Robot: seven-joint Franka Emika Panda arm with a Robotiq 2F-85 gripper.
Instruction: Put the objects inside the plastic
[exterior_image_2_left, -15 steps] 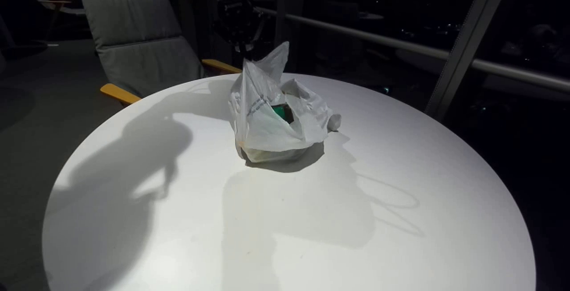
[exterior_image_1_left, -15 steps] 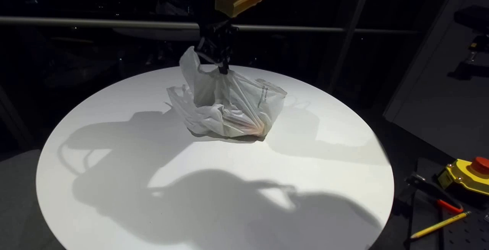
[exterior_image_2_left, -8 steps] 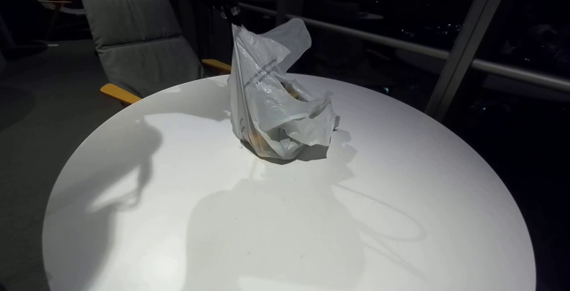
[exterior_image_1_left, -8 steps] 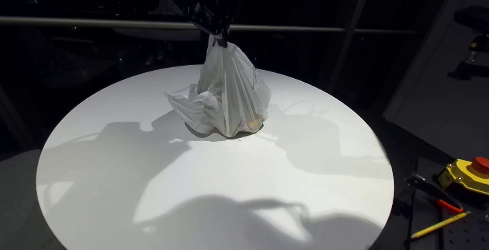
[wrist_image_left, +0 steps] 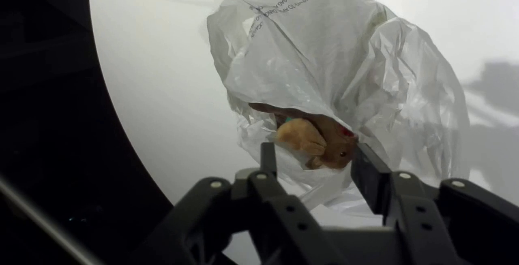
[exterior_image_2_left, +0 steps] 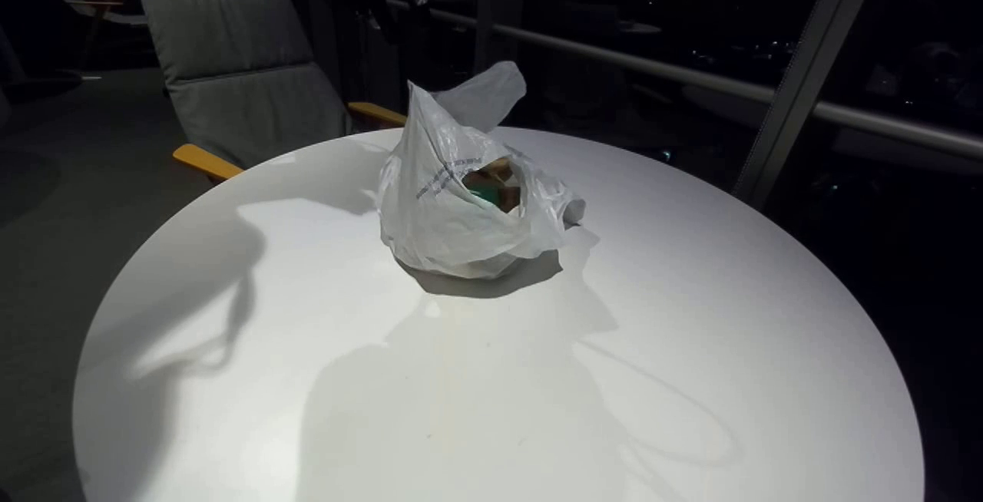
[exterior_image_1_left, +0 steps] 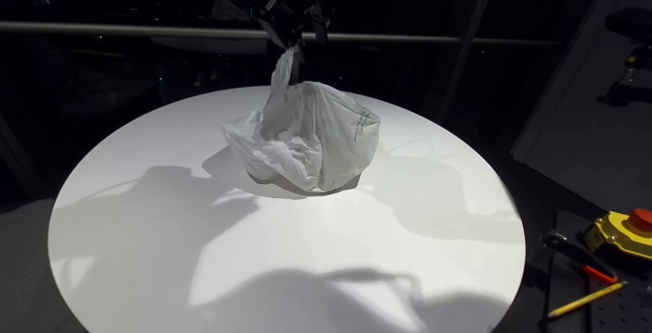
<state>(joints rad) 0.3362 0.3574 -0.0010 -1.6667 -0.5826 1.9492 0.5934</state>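
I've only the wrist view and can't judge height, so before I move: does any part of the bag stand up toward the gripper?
Observer: Yes. In both exterior views a flap of the bag stands up; I can't tell whether it touches the gripper.
Operator: Inside, beside the brown plush, I get just a sliver of green. Any better from your side?
Observer: A little. In an exterior view a broader green patch shows through the bag's opening.
Operator: And what's around the table?
Observer: In an exterior view, a yellow box with a red button sits off to its side.
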